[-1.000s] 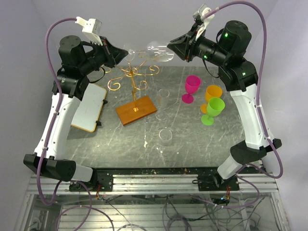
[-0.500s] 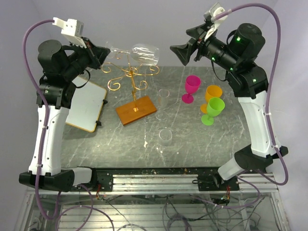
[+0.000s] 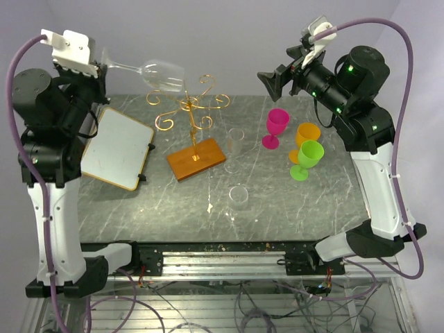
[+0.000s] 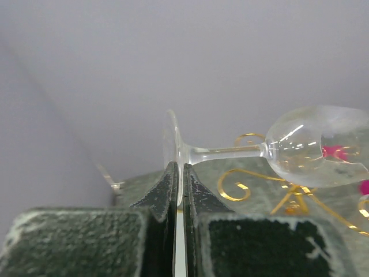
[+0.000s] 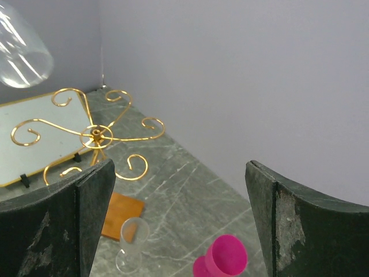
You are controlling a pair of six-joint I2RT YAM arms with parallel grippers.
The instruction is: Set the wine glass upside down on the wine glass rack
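left gripper [image 4: 180, 173] pinching the clear wine glass [image 4: 311, 147] by the edge of its foot. glass lies sideways, bowl out ahead of the fingers, above the gold wire rack [image 3: 189, 111] and clear of its scrolls. right gripper [image 5: 179, 173] spread wide, holding nothing, rack below and ahead.

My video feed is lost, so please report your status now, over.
Left gripper shut on wine glass foot, glass sideways in air. Right gripper open, empty. Wine glass rack bare, nothing between.
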